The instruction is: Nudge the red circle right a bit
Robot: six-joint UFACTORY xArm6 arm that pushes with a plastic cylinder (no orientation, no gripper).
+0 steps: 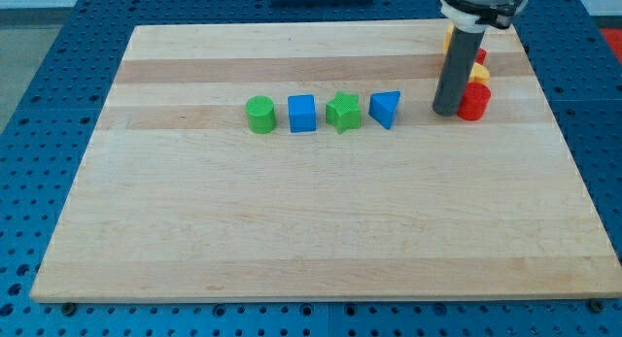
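Presently, on wooden board (pixel 292 240), far left of my tip: green circle (pixel 259 115), blue square (pixel 302 114), green star (pixel 342 113), blue triangle (pixel 385 109). My tip (pixel 447 113): bare rod, no fingers to grasp, set against red circle (pixel 474 102) on its left, suited to pushing rightward. Behind rod: yellow and red blocks, partly hidden.
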